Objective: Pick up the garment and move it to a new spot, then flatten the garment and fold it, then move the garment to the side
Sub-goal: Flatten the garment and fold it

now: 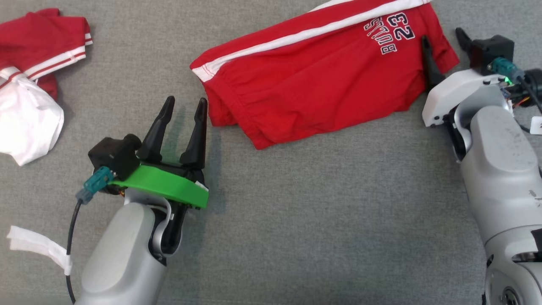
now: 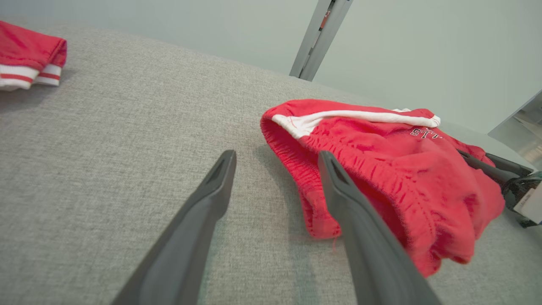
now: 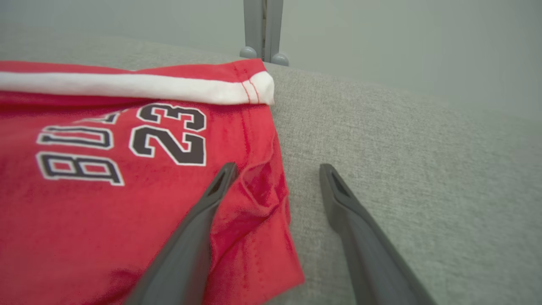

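Red shorts point(image 1: 322, 80) with a white side stripe and the print "BULLS 23" lie folded on the grey cloth surface, at the upper middle of the head view. My left gripper point(image 1: 185, 104) stands open just left of the waistband end of the shorts point(image 2: 381, 169), touching nothing. My right gripper point(image 1: 443, 39) is open at the shorts' right edge. One right finger rests over the red hem of the shorts point(image 3: 127, 178) and the other is over bare grey cloth, so the jaws straddle that edge.
A second red and white garment point(image 1: 34, 76) lies bunched at the far left, and it also shows in the left wrist view point(image 2: 29, 59). A white strip of tape point(image 1: 38, 248) hangs off a cable at the lower left. Grey cloth point(image 1: 317, 220) spreads across the front.
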Tool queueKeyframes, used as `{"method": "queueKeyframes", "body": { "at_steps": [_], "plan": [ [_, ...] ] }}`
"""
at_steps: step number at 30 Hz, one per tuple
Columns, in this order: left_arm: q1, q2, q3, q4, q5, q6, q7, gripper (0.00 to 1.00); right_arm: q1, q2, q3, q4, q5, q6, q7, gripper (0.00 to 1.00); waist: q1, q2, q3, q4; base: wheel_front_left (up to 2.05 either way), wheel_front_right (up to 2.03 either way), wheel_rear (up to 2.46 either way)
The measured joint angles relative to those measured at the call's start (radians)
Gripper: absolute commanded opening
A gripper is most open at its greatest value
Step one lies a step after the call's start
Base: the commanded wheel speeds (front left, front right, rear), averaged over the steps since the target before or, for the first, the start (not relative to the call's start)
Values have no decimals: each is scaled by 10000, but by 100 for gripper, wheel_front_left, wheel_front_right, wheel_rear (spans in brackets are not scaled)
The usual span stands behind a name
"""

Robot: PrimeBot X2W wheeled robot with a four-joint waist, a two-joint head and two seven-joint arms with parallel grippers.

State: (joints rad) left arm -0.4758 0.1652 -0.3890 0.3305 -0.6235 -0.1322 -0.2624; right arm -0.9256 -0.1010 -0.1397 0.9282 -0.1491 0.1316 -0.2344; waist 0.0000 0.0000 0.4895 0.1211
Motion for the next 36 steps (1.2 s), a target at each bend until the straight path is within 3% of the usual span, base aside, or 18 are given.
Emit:
{"method": "queueKeyframes", "body": {
  "at_steps": [1,11,26,30,36],
  "plan": [
    [53,-17,13,21,10,0,0,100,39,25,44,153,98,0,8,0,0,0,-73,-12,0,0,0],
    [1231,-6,334,343,318,0,0,100,1270,203,-297,773,1877,4,-272,0,0,0,-1135,-248,0,0,0],
    [2842,-324,673,387,709,0,-2,100,4671,-272,-522,-1421,4247,0,-288,0,0,0,-2886,-858,0,0,0],
    [2876,-441,462,387,721,0,-2,100,4720,-328,-40,-2059,4410,0,-286,0,0,0,-3144,-857,0,0,0],
    [2882,-506,351,416,702,0,0,100,3919,151,2004,-3137,4679,-8,-230,0,0,0,-3268,-516,0,0,0]
  ]
}}
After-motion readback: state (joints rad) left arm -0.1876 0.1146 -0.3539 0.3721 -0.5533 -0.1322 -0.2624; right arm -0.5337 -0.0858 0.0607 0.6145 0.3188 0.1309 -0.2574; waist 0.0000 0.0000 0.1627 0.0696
